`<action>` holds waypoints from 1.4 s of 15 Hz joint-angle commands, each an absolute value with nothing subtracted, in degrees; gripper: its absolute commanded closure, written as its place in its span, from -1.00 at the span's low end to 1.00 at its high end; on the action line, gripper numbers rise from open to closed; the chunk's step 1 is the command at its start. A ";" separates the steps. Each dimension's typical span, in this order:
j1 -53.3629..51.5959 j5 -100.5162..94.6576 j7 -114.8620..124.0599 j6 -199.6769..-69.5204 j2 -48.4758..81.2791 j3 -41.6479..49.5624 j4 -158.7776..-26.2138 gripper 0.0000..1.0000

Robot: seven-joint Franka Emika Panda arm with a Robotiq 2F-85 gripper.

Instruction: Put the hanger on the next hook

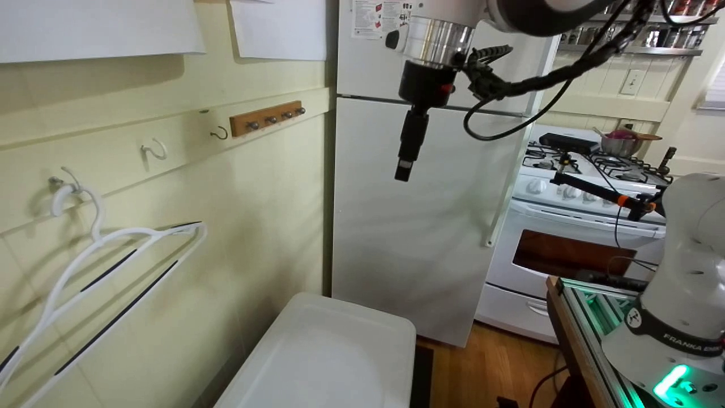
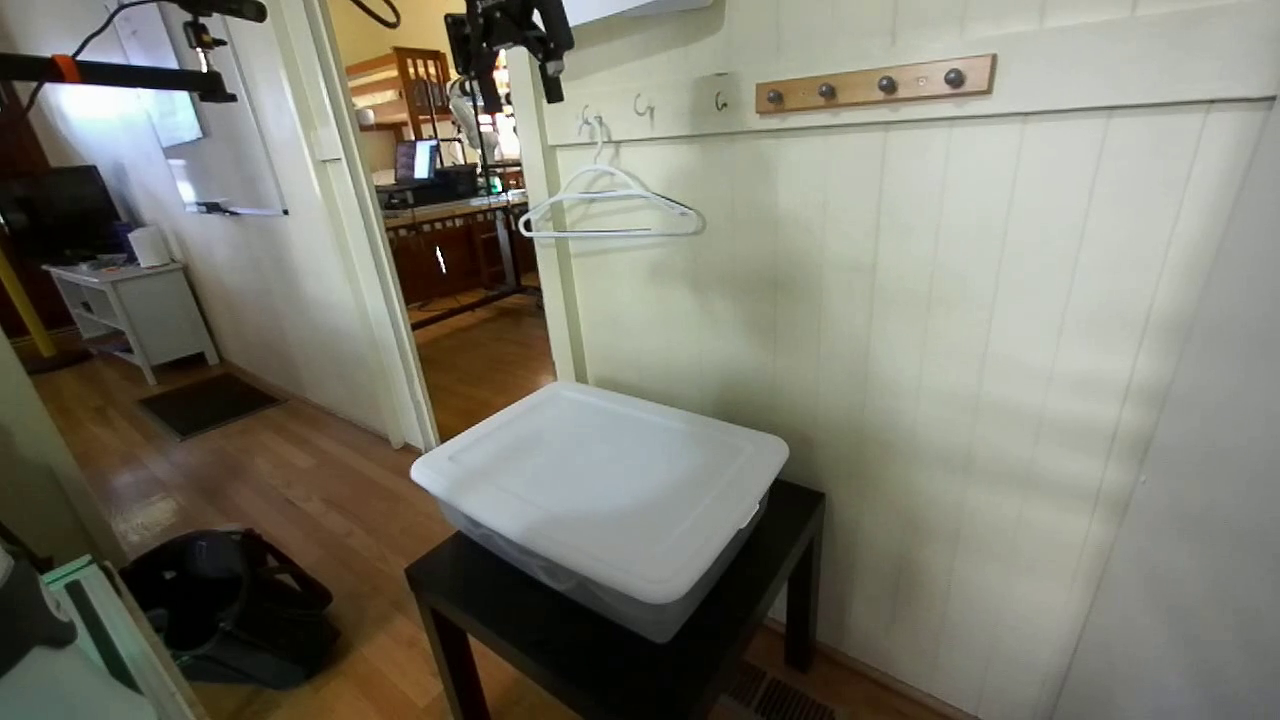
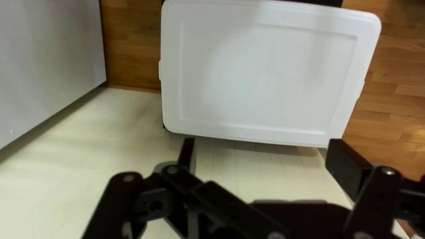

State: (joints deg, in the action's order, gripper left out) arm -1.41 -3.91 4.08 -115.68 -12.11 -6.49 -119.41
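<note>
The white hanger (image 1: 101,241) hangs by its hook from the wall hook (image 1: 69,180) at the near end of the row. It also shows in an exterior view (image 2: 612,233). Beside that wall hook are an unoccupied white hook (image 1: 156,150), a dark hook (image 1: 220,133) and a wooden knob rack (image 1: 266,118). My gripper (image 1: 403,171) points down, apart from the wall and the hanger. It shows at the top of an exterior view (image 2: 522,92). In the wrist view its fingers (image 3: 260,149) are wide apart with nothing between them. The hanger is out of the wrist view.
A white-lidded bin (image 2: 600,480) stands on a black table (image 2: 640,660) below the hooks. A fridge (image 1: 419,226) stands beside the hook wall. A white box-like thing (image 1: 96,28) juts out above the hooks. A stove (image 1: 572,226) stands farther back.
</note>
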 commanded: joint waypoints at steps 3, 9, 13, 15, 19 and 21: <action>-4.66 -14.20 7.61 -126.06 -1.52 -9.79 -112.26 -1.00; -6.83 -14.14 5.97 -136.65 1.11 -9.11 -112.29 -1.00; -7.07 -14.17 5.79 -137.34 1.94 -9.06 -111.38 -1.00; -6.89 -18.33 13.28 -137.89 2.46 -8.34 -111.21 -1.00; -8.86 -21.70 21.20 -139.96 9.55 -8.74 -106.60 -1.00; -11.34 -26.42 27.89 -141.11 13.49 -7.94 -103.21 -1.00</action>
State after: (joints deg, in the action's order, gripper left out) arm -7.92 -20.37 18.91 -139.57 6.79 -9.04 -109.05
